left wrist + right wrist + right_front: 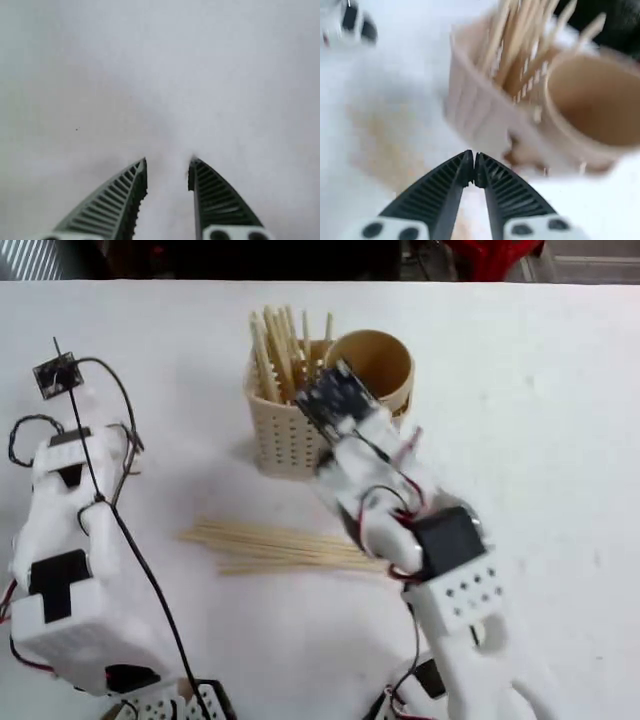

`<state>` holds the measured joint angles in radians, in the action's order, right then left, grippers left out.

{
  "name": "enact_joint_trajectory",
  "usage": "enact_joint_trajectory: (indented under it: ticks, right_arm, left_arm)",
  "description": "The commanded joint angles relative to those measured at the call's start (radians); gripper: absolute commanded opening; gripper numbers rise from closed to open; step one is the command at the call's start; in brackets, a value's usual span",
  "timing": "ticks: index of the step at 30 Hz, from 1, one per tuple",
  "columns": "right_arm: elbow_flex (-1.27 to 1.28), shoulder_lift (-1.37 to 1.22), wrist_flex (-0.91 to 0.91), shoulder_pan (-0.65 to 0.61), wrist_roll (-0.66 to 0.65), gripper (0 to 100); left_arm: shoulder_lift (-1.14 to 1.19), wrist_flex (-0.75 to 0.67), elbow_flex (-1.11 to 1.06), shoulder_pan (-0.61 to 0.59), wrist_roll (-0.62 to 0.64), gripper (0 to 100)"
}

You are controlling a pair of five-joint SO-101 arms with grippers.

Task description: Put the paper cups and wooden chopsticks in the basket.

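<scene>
Judging by how things lie on the white table (560, 390), the task is partly done. The cream perforated basket (275, 435) stands upright near the far middle. A tan paper cup (380, 365) sits open-mouthed at its right end, though I cannot tell whether it is inside the basket or pressed against its wall. A bunch of wooden chopsticks (275, 350) stands on end in the basket, pale and thin, fanning above the rim. What is left is the loose sheaf of chopsticks (270, 545), lying flat on the table just in front of the basket. The right gripper (474, 167) hangs beside the basket, its tips pinched together on nothing. The left gripper (167, 167) is well off to the side over bare table, jaws partly apart and empty.
</scene>
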<state>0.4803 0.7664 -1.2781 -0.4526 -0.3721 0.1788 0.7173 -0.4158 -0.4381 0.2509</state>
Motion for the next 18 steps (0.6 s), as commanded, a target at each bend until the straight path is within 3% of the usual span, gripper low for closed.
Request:
enact_joint_trajectory:
  ticks: [1, 5, 8, 11, 18]
  right_arm:
    - [0.097, 0.056, -0.154, 0.131, -0.100, 1.7]
    - [0.336, 0.067, -0.162, 0.338, -0.253, 1.7]
    - [0.520, 0.076, -0.038, 0.483, -0.310, 1.7]
    - [0.684, 0.119, 0.104, 0.570, -0.322, 1.7]
    - [0.945, 0.255, 0.274, 0.581, -0.322, 1.7]
  left_arm:
    - [-0.165, 0.226, 0.101, 0.077, -0.196, 15]
    - [-0.242, 0.439, 0.140, 0.183, -0.499, 15]
    - [-0.285, 0.704, 0.204, 0.271, -0.717, 15]
    - [-0.335, 0.865, 0.247, 0.361, -0.879, 15]
    - [-0.369, 0.825, 0.187, 0.605, -0.974, 15]
